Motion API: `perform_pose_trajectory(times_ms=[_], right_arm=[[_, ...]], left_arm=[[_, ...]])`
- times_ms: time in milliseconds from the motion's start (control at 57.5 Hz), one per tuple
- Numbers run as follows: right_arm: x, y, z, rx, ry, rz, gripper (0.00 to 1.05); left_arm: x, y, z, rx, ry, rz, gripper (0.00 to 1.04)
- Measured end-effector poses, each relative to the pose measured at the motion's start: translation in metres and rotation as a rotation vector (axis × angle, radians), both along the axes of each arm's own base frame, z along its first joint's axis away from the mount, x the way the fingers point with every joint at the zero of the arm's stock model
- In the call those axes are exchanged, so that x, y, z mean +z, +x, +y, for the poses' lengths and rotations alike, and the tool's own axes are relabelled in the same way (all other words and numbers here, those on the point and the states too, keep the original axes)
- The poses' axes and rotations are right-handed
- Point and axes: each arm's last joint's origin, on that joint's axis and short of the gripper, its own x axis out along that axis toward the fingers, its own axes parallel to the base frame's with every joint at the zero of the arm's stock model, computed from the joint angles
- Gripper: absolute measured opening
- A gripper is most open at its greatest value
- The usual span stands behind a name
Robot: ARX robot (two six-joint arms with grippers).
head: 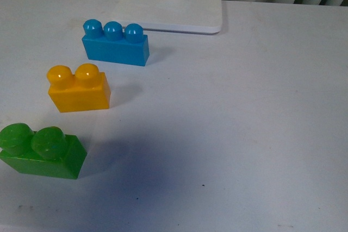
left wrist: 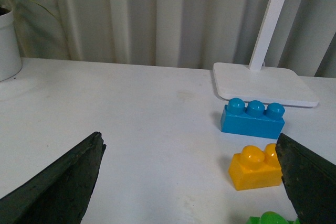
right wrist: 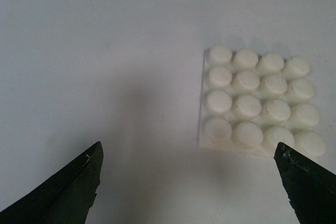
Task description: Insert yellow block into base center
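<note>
Left claw (left wrist: 189, 142) and right claw (right wrist: 188, 150), each seen from its own wrist camera: both are spread wide with nothing between the jaws, and neither touches a brick. Neither arm appears in the front view.

Yellow block (head: 79, 91): upright on the desk (head: 244, 134), studs up, toward the left edge. It stands between the blue brick (head: 116, 44), which lies further toward the far edge, and the green brick (head: 41, 153), which lies closer to the near edge. All three bricks are apart from one another. A white lamp stand (head: 174, 9) sits at the far edge, just beyond the blue brick.

Base (right wrist: 257, 100): flat on the desk below the right claw and offset toward one finger. All sixteen studs are bare. It does not show in the front view, so its place relative to the desk's edges cannot be told.

Progress, as judged from these views: nothing is done. The block is ungrasped and the centre studs of the base are unoccupied. Grasping, carrying, aligning over the four middle studs and pressing down all remain.

Containers: only one, a white pot (left wrist: 8, 45) by the desk's far edge, with thin green leaves above it. Its inside is not visible.
</note>
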Motion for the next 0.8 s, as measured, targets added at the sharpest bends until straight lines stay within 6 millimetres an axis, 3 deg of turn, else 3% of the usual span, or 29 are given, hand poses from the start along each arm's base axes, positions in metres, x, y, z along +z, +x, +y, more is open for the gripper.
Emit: perform_pose_trajectory(times_ms=[139, 383, 557, 800], right_arm=[[-0.006, 0.025, -0.024, 0.002, -0.008, 0.142, 0.96], [-0.019, 0.064, -0.050, 0.005, -0.029, 0.262, 0.96], [-0.027, 0.080, -0.062, -0.005, -0.023, 0.310, 0.96], [-0.032, 0.087, -0.075, -0.016, -0.016, 0.345, 0.96]], left_arm=[[0.000, 0.000, 0.000, 0.000, 0.000, 0.000, 0.98], [0.000, 0.000, 0.000, 0.000, 0.000, 0.000, 0.98], [0.000, 0.000, 0.000, 0.000, 0.000, 0.000, 0.98], [0.000, 0.000, 0.000, 0.000, 0.000, 0.000, 0.98]])
